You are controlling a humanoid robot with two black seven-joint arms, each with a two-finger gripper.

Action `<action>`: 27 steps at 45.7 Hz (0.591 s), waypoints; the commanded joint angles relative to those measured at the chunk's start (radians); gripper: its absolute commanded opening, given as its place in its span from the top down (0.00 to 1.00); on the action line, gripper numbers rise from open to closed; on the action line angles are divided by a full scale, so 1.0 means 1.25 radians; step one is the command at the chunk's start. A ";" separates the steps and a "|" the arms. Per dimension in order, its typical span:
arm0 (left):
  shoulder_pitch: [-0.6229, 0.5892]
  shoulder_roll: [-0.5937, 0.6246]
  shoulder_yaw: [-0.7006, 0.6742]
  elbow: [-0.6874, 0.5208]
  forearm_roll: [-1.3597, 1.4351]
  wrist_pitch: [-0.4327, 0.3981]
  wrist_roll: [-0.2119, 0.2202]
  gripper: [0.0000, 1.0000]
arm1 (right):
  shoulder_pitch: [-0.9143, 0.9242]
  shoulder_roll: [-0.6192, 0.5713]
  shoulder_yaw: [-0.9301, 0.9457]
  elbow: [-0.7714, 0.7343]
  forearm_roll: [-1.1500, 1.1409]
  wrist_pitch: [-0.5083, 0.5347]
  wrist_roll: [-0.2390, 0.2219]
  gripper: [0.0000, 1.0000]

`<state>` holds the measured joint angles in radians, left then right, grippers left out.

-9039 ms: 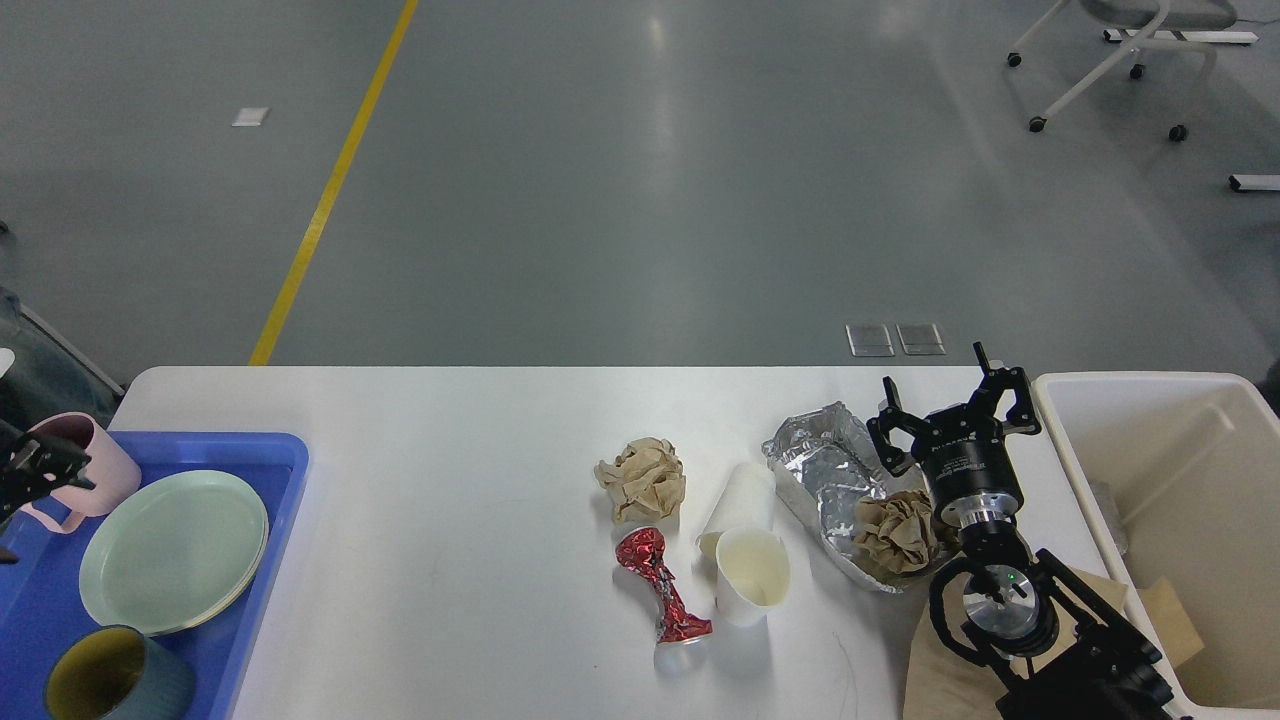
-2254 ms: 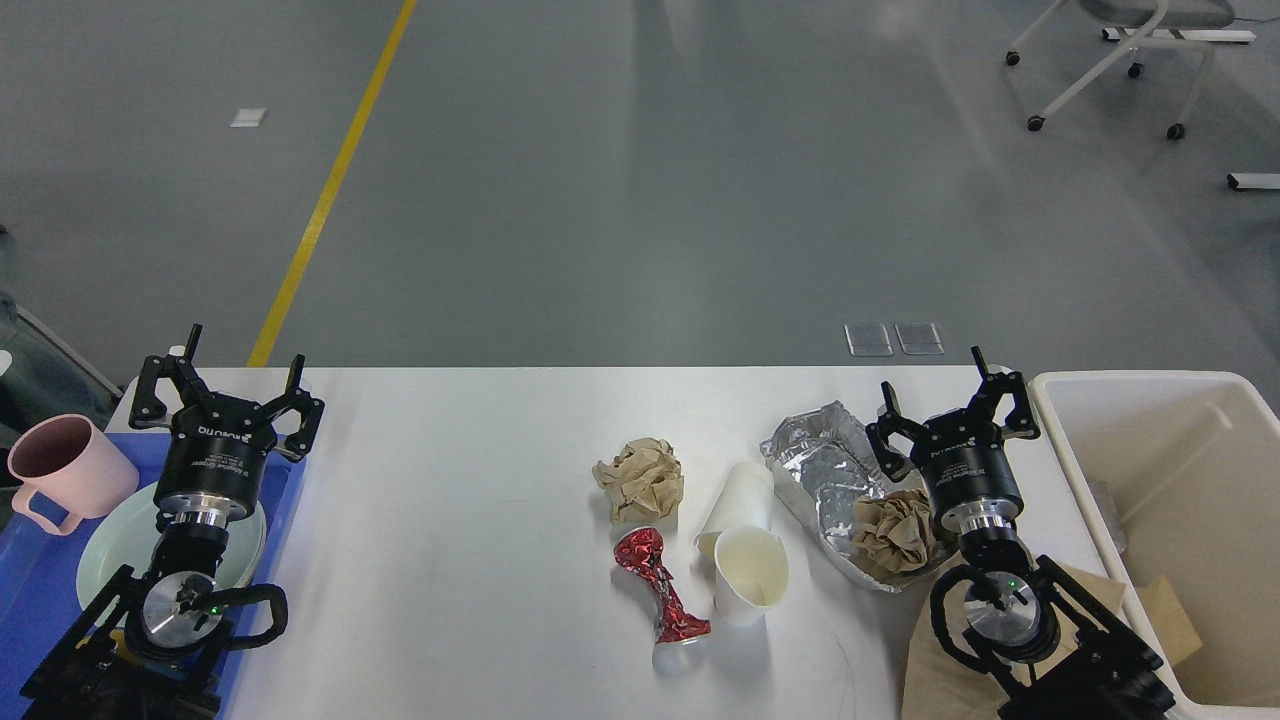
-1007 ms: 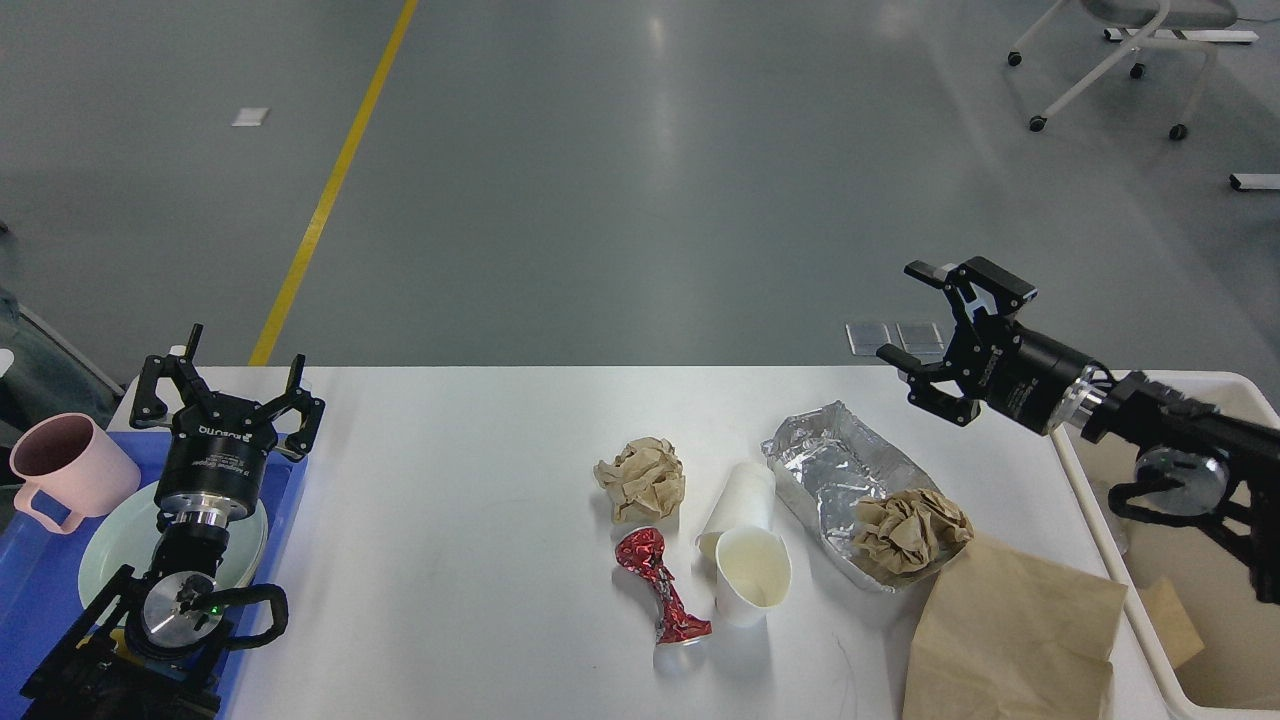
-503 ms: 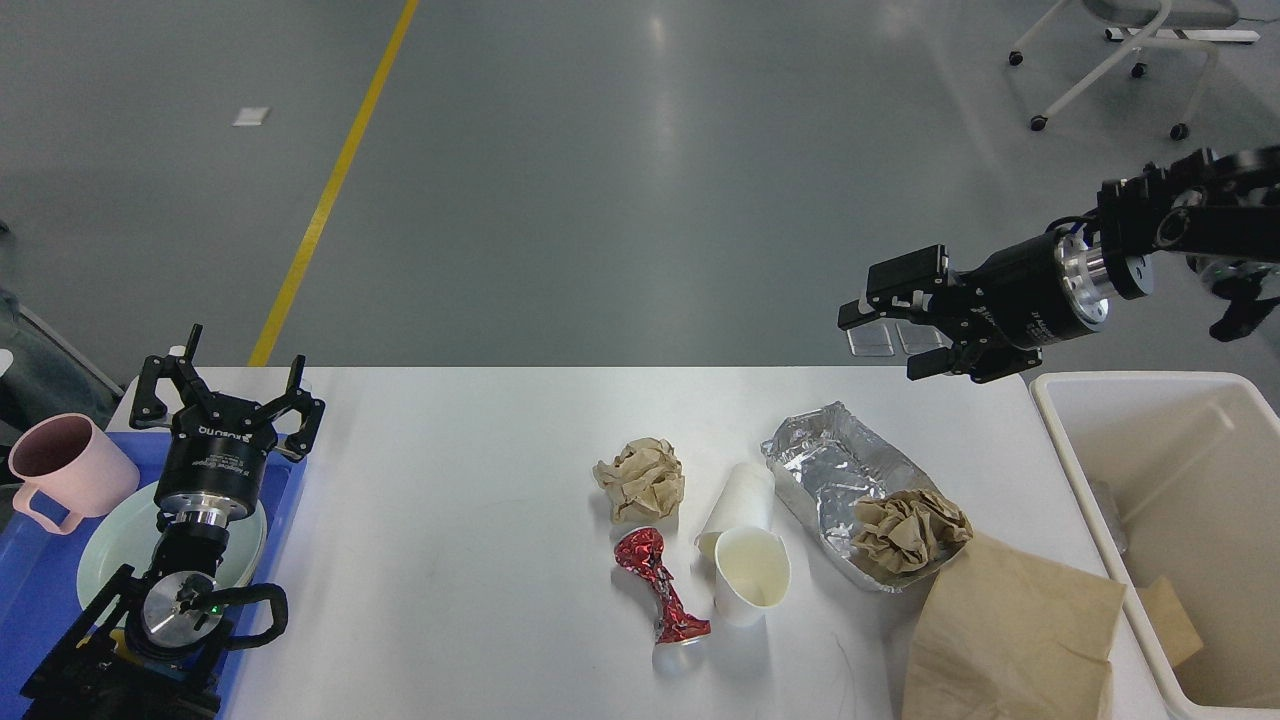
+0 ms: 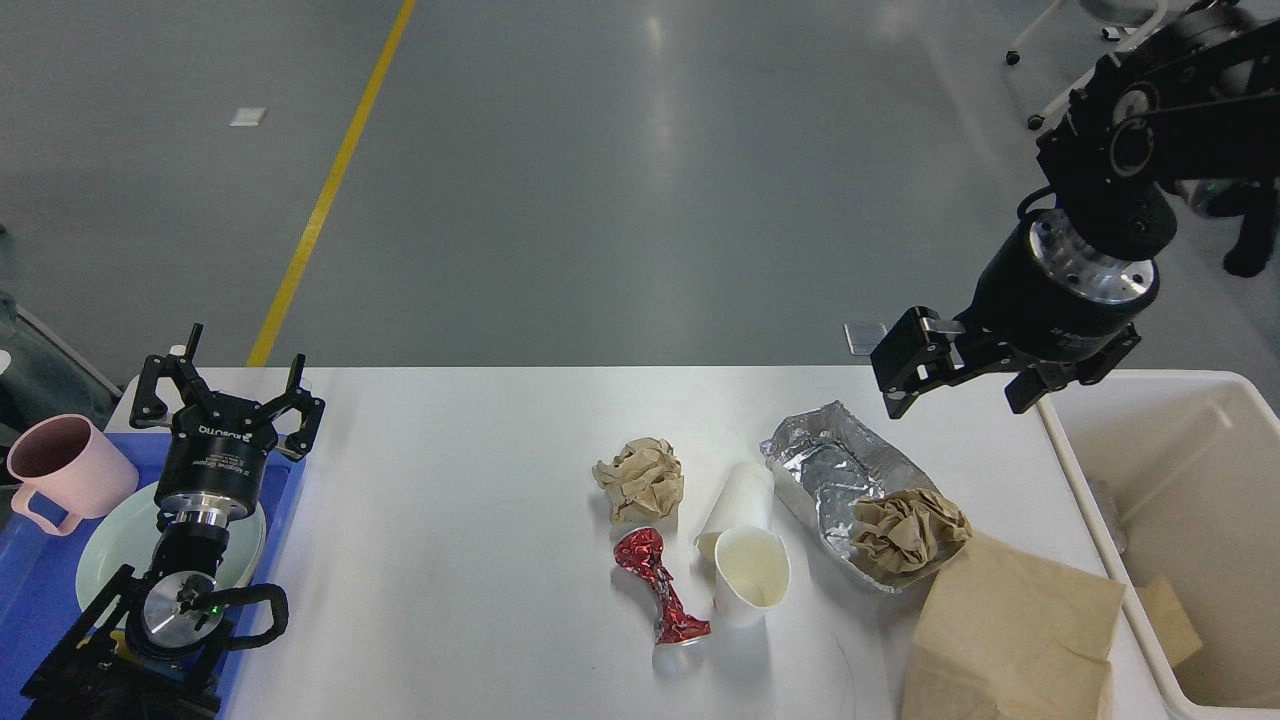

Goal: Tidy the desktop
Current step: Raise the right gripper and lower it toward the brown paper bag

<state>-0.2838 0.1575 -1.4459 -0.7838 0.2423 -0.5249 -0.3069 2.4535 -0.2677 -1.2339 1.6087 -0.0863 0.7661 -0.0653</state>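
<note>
The white desktop point(image 5: 450, 480) holds a crumpled brown paper ball point(image 5: 642, 478), a crushed red can point(image 5: 662, 590), two white paper cups point(image 5: 752, 575) together, one on its side and one upright, and a crumpled foil tray point(image 5: 830, 465) with a brown paper wad point(image 5: 908, 530) in it. A flat brown paper bag point(image 5: 1010, 640) lies at the front right. My right gripper point(image 5: 960, 385) hangs open and empty above the desktop's far right, just beyond the foil tray. My left gripper point(image 5: 228, 388) is open and empty over the blue tray's right edge.
A blue tray point(image 5: 40, 610) at the left holds a pink mug point(image 5: 60, 478) and green plates point(image 5: 105, 555). A cream-white bin point(image 5: 1200, 470) stands at the right with scraps inside. My right arm reaches in from the top right.
My right arm has lifted and swung; its gripper turned from pointing forward to pointing down over the far right of the desktop. My left arm has moved up and sideways to above the blue tray.
</note>
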 commanded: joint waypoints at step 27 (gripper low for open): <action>0.000 0.000 0.001 0.000 0.000 0.000 0.001 0.03 | 0.110 -0.025 -0.132 0.102 0.009 0.017 -0.028 0.00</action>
<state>-0.2838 0.1580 -1.4465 -0.7838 0.2424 -0.5247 -0.3052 2.6047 -0.2640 -1.3827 1.7395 -0.0775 0.7904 -0.1007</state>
